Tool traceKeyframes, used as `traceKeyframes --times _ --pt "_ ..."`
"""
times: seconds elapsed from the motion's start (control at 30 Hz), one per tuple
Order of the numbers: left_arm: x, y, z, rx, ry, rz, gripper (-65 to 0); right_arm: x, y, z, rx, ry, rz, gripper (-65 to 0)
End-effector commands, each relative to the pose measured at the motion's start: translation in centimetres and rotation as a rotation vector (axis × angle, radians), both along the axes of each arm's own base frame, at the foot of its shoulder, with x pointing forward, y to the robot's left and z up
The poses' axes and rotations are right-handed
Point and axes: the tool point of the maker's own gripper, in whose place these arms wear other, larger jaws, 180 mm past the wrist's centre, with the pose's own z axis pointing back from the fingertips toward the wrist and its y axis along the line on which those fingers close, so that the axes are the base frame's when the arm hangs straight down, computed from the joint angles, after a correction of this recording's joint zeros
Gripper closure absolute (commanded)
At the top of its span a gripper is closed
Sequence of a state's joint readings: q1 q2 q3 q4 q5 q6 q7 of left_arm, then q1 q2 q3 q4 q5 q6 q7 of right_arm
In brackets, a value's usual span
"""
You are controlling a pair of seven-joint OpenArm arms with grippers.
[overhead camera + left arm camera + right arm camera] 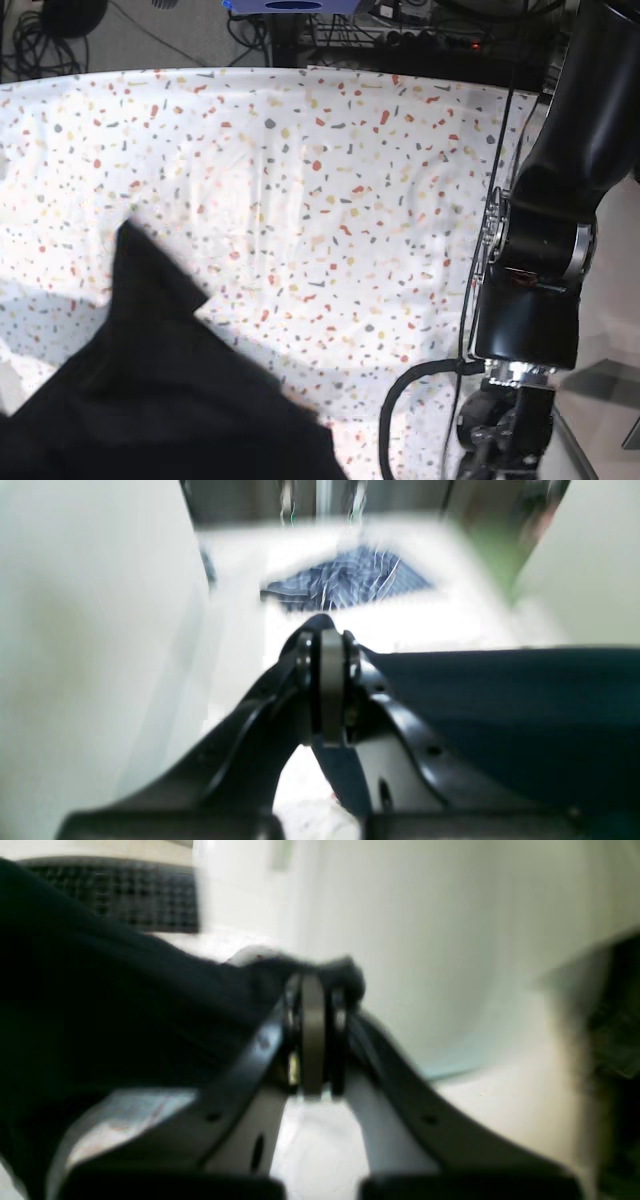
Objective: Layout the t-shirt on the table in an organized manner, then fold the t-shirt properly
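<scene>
Both sets of jaws are pressed together, each pinching a bit of the t-shirt [500, 705]. On the left gripper [327, 680] the pads meet flat, with dark cloth running off to one side of them and a strip of it hanging down below the pinch. The right gripper [312, 1035] looks the same deal: jaws squeezed tight with a little bunch of black fabric poking out past the tips, and the rest of the shirt draped away on the other side.

From the base view, the shirt sits low over the table [330, 170], a big dark mass with one pointed corner sticking up toward the middle. Only the left arm [545, 260] shows there, off to the side of the cloth. Both wrist views are pretty blurry, so fine detail is hard to make out
</scene>
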State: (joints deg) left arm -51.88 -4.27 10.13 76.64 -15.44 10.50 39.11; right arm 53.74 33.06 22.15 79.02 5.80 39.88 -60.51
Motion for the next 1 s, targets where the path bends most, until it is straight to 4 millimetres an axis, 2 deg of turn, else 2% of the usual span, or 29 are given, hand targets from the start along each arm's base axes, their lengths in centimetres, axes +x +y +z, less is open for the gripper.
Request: traceKeyframes --times 0.0,0.07,0.1,0.17,0.27,0.3,0.4,0.43,0.5,0.57,0.63,0.77,0.83,0.97 --pt "-1.0 1.8 3.2 -0.035 -0.107 0.039 0.0 -1.7 -0.5 2.8 -0.066 -0.058 -0.033 0.0" --pt "-2.8 2.6 3.5 -0.062 -0.151 0.049 0.0 -4.3 -0.8 2.6 -0.121 -0.046 -0.088 0.0" --pt "-3.8 2.4 2.9 -0.06 -0.156 0.042 0.0 -5.6 -0.6 2.1 -0.146 -0.038 -0.111 0.0" --pt "-5.5 2.3 -0.1 -0.035 -0.117 0.035 0.0 -7.6 0.6 -0.3 -0.182 0.004 -0.129 0.0" --pt "-8.2 1.9 -6.5 0.019 0.01 0.008 0.0 -10.3 2.2 -6.7 -0.168 0.115 -0.123 0.0" --pt "-9.0 1.6 -8.6 0.031 0.053 -0.002 0.0 -10.9 2.7 -9.5 -0.136 0.164 -0.115 0.0" --pt "-12.0 1.4 -18.1 0.062 0.265 -0.016 0.0 -12.2 4.8 -19.2 0.038 0.294 -0.059 0.0" --pt "-13.1 1.1 -20.6 0.067 0.326 -0.024 0.0 -12.8 5.5 -22.3 0.095 0.332 -0.04 0.0" --pt "-15.1 0.9 -25.5 0.08 0.444 -0.033 0.0 -13.5 6.5 -27.3 0.201 0.38 -0.008 0.0" --pt "-16.9 0.6 -28.5 0.091 0.483 -0.042 0.0 -14.6 7.1 -31.5 0.293 0.429 -0.001 0.0" --pt "-18.8 1.0 -31.5 0.094 0.508 -0.032 0.0 -16.0 7.1 -34.8 0.373 0.476 -0.017 0.0" --pt "-22.0 2.6 -36.0 0.125 0.585 -0.01 0.0 -18.8 6.3 -38.5 0.469 0.524 -0.073 0.0" --pt "-24.0 3.3 -37.9 0.125 0.633 0.003 0.0 -19.9 6.0 -39.2 0.479 0.529 -0.092 0.0" --pt "-27.2 4.5 -39.8 0.154 0.688 0.006 0.0 -22.0 5.7 -39.4 0.448 0.56 -0.098 0.0"
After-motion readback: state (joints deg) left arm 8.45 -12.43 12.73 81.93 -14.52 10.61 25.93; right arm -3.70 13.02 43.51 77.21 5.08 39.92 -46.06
